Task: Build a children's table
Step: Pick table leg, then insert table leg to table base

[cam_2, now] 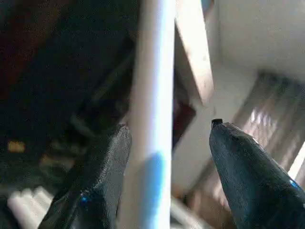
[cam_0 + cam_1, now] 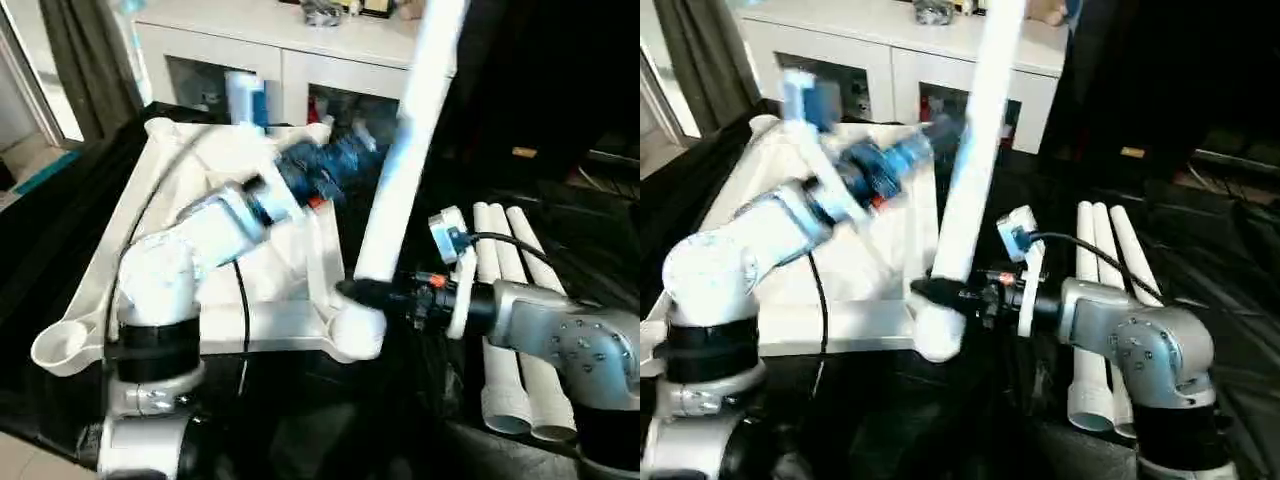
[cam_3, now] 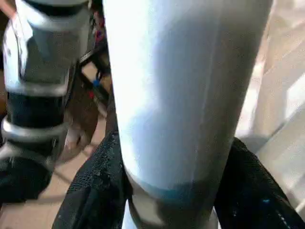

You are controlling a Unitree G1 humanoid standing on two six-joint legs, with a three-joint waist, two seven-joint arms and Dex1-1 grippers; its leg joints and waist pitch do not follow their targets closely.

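The white table top point(image 2: 275, 322) lies upside down, ribs up, with round sockets at its corners. One white leg point(image 2: 400, 170) rises at a slant from the near right corner socket point(image 2: 358, 335). Just above that socket my right gripper point(image 2: 365, 290) is shut on the foot of the leg, and its black fingers point(image 3: 95, 191) press both sides of the tube. My left arm reaches across the top to the leg's upper part. There my left gripper point(image 1: 169, 126) is open, with the leg point(image 1: 150, 119) between its fingers point(image 1: 102, 176).
Three more white legs point(image 2: 505, 330) lie side by side on the black surface at the right, beside my right forearm. A white glass-door cabinet point(image 2: 290, 60) stands behind the table top. An empty socket point(image 2: 60, 345) sits at the near left corner.
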